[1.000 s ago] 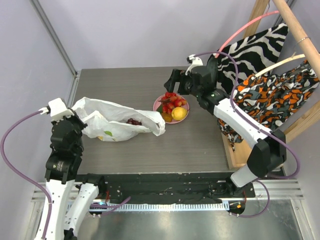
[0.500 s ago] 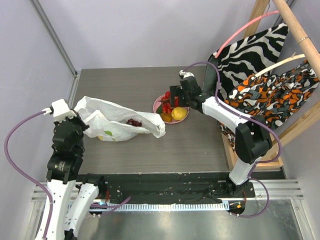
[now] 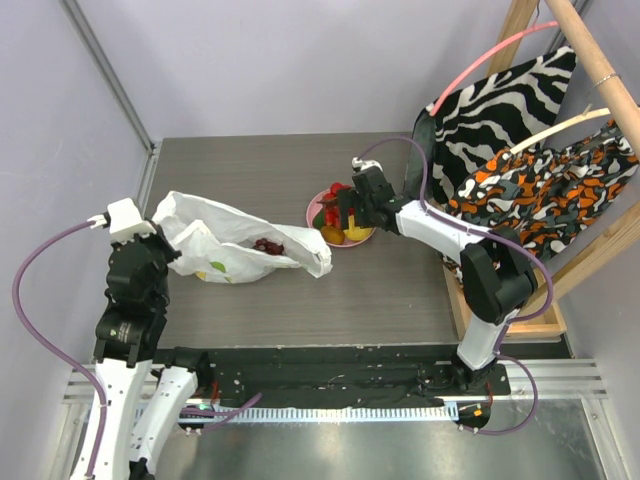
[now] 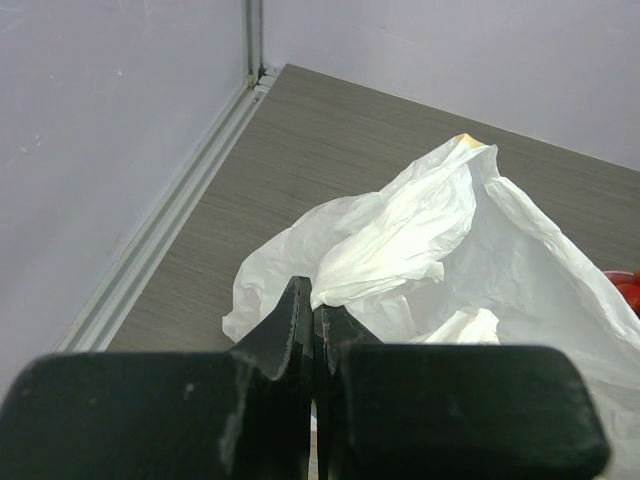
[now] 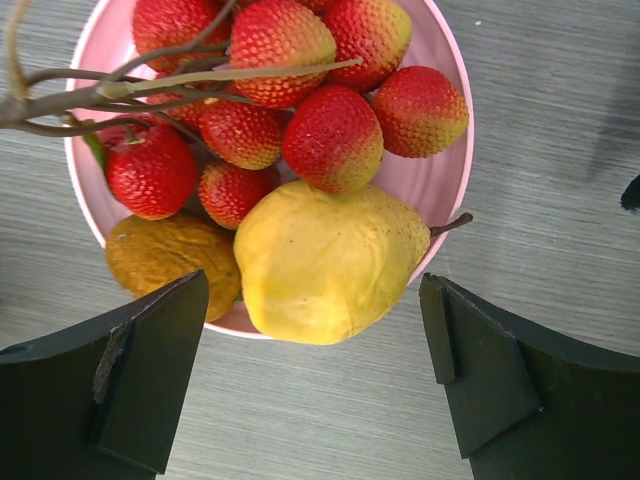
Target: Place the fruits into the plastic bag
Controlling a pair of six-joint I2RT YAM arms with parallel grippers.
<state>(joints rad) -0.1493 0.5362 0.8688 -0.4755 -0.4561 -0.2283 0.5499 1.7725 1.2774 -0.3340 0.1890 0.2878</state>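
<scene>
The white plastic bag (image 3: 235, 245) lies at the table's left, its mouth facing right. Dark grapes (image 3: 267, 243) show inside it. My left gripper (image 3: 160, 238) is shut on the bag's (image 4: 440, 230) left edge, with the film pinched between the fingertips (image 4: 300, 300). The pink plate (image 3: 313, 208) holds red fruits (image 5: 330, 135), a yellow fruit (image 5: 330, 260) and a brownish-orange one (image 5: 170, 262). My right gripper (image 3: 347, 207) is open and empty just above the plate (image 5: 445, 190). Its jaws stand to either side of the yellow fruit without touching it.
A zebra-striped cloth (image 3: 500, 95) and an orange patterned cloth (image 3: 560, 190) hang on a wooden rack (image 3: 590, 60) at the right. Grey walls close the left and back. A dry twig (image 5: 120, 90) lies over the red fruits.
My right gripper has come forward and down from behind the plate to just above the fruits, still open. The left gripper and the bag have hardly moved.
</scene>
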